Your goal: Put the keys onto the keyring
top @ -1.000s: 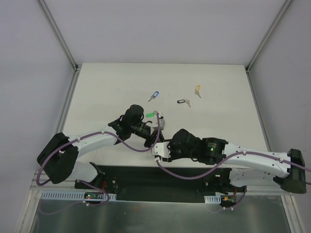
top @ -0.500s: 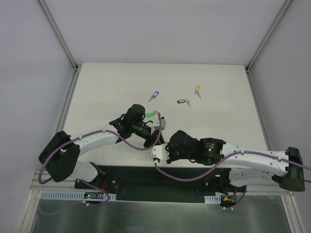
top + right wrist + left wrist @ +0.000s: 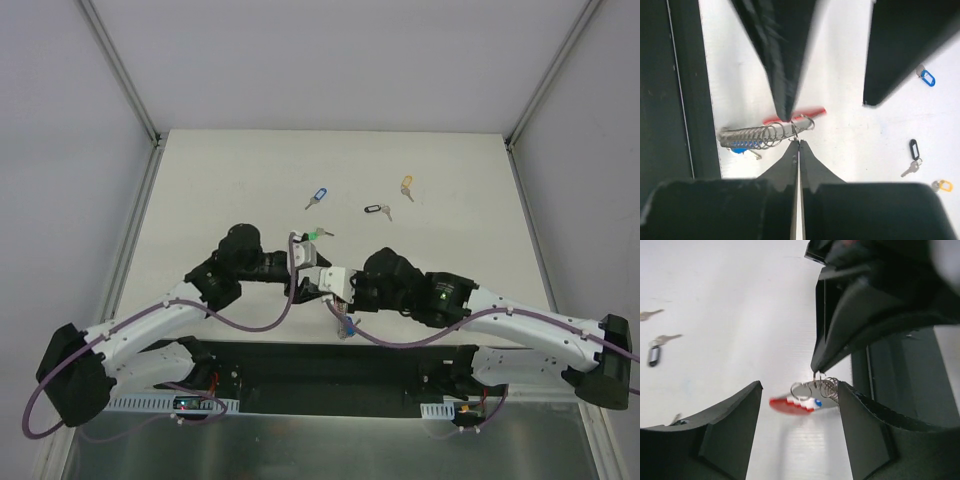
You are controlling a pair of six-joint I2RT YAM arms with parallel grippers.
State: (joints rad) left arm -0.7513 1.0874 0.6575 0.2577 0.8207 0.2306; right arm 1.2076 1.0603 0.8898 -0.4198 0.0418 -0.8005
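Note:
The keyring [image 3: 755,136], a grey ribbed coil joined to a red band [image 3: 790,405], hangs over the table's near edge. My right gripper [image 3: 798,143] is shut on its thin wire loop. A blue tag [image 3: 739,149] shows under the coil. My left gripper [image 3: 800,390] stands open, its jaws on either side of the keyring without touching it. In the top view the left gripper [image 3: 305,262] and right gripper [image 3: 335,288] meet tip to tip. Loose keys lie beyond: green [image 3: 315,235], blue [image 3: 317,197], black [image 3: 378,210], yellow [image 3: 407,186].
The black mounting strip [image 3: 300,365] of the arm bases runs just in front of the keyring at the near edge. White walls with metal corner posts [image 3: 130,90] close in the table on three sides.
My right gripper has shut on the keyring's wire loop. My left gripper has opened and risen a little.

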